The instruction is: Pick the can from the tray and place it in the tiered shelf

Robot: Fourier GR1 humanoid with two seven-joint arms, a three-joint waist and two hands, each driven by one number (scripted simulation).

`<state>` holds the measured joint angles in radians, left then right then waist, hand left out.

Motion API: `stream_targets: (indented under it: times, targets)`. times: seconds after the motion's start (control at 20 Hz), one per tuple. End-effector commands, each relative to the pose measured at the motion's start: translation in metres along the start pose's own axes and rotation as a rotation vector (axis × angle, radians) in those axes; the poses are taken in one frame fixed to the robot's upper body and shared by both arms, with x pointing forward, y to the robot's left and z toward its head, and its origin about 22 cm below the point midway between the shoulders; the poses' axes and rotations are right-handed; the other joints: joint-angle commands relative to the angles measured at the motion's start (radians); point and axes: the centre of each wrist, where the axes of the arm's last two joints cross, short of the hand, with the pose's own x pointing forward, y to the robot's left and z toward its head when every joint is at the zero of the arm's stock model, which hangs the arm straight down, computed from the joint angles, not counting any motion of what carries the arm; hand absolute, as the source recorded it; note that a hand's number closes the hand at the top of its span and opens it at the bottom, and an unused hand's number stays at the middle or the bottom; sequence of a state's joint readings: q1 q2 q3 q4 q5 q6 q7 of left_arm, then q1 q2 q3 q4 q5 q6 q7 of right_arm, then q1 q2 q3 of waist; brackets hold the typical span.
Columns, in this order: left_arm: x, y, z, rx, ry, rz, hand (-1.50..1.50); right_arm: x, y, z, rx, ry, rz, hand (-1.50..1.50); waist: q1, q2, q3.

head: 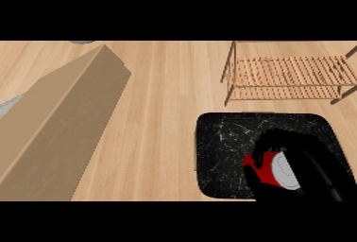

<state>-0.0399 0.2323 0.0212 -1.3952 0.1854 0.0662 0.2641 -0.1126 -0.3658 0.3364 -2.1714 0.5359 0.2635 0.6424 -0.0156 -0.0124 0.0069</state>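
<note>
The light is even and quite bright over the whole table (167, 118), with no clear direction. Shadows are very weak (only a soft darker side on the long tan box (63, 127)). The black tray (223, 137) shows pale marbled streaks, no strong glare.

One hand (307, 160) shows, black, curled round one red can (268, 171). Under it lies one black tray (223, 137). Up beyond the hand stands one wooden tiered shelf (289, 78), with two slatted levels showing. Far off to the hand's left lies one long tan box (63, 123). One wooden counter (167, 94) bears them all.
</note>
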Motion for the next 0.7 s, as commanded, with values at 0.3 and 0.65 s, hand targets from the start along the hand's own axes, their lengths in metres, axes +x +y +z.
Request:
stream_targets:
  times: [0.3,0.65]
  targets:
    - [0.004,0.004,-0.004,-0.017,0.062,-0.004,0.00,0.053,-0.096,0.040,-0.308,0.013,-0.013,1.50,0.012,0.008,-0.010]
    - [-0.010,-0.005,0.000,-0.018,0.069,-0.003,0.00,0.055,-0.178,0.024,-0.416,0.039,-0.064,1.50,0.011,0.007,-0.009]
